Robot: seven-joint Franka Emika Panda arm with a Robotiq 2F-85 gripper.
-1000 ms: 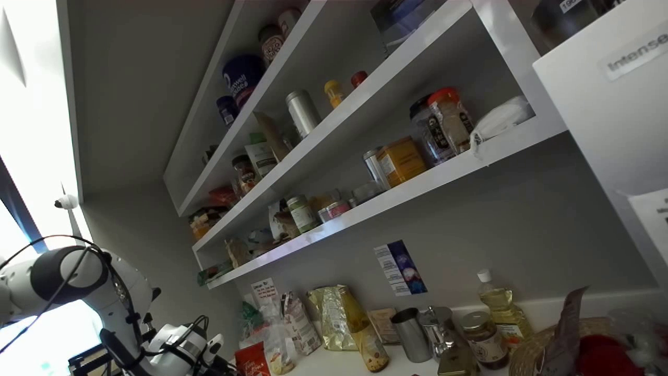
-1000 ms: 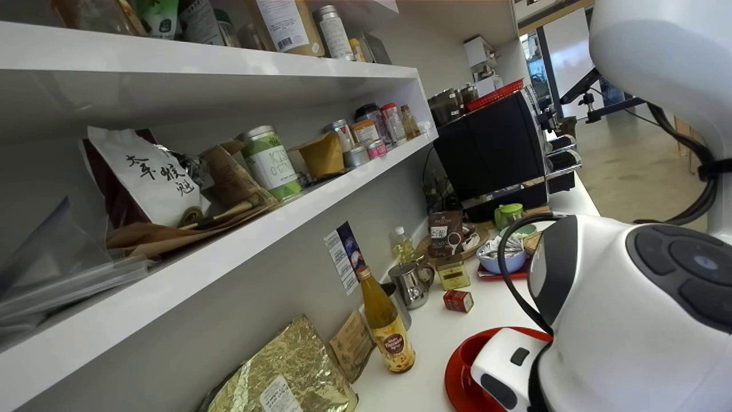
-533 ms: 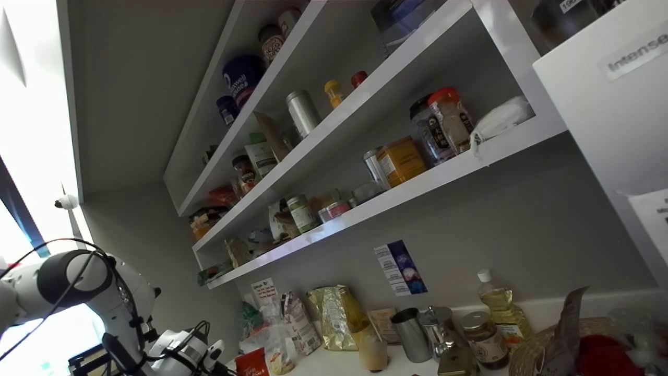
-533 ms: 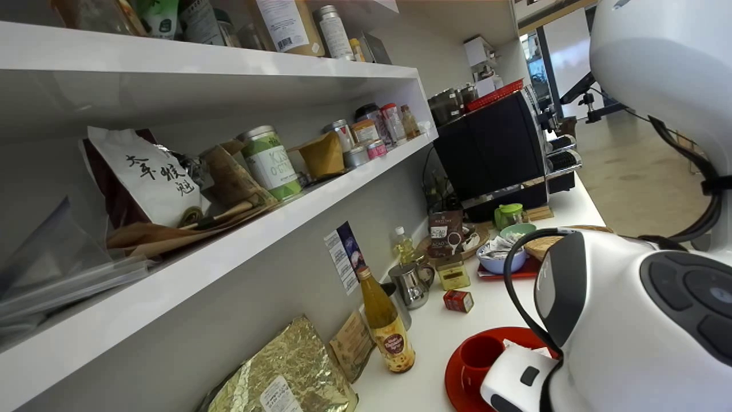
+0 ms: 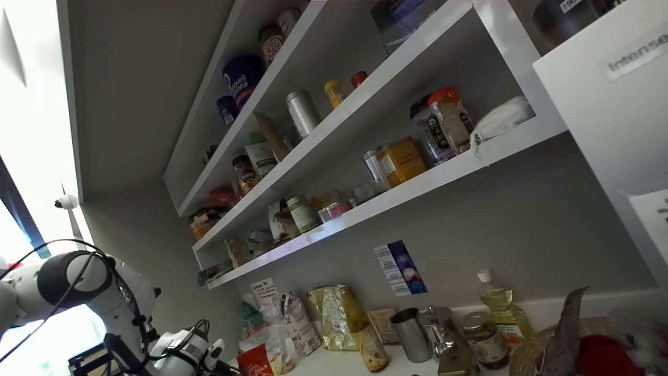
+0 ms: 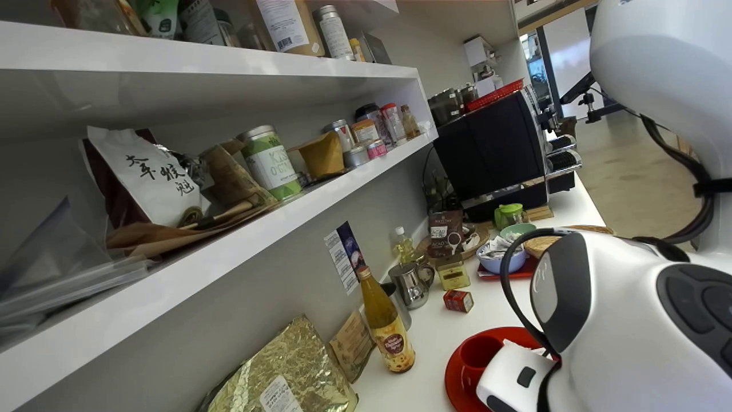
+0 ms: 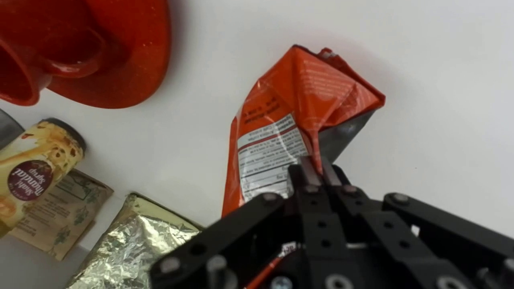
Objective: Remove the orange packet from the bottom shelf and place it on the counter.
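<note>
Low in an exterior view, the orange packet (image 5: 254,356) sits a touch farther to the right than it did a second ago, its bottom end cut off by the frame edge. The white arm (image 6: 635,332) has shifted too: in an exterior view it now covers less of the red cup (image 6: 478,356), and more of the cup's rim has come into sight. Along the bottom shelf (image 6: 229,253), the green-and-white canister (image 6: 270,163) and the white pouch with dark characters (image 6: 151,177) stand just where they stood.

As for the jaws, they nearly meet, only the thickness of a thin fold apart. The gripper (image 7: 319,168) pinches that fold of the packet at its tips; I can follow the orange crease straight into the slit between them. The rest of the packet spreads out past the tips, its pale printed panel facing the wrist camera, while one end disappears beneath the black mechanism.

That puts the packet over the pale counter (image 7: 433,160), near the gold foil pack (image 7: 140,241) and apart from the red plate (image 7: 140,52). Whether its underside touches the worktop, I can't tell. The syrup bottle (image 7: 38,160) stands well apart from it.
</note>
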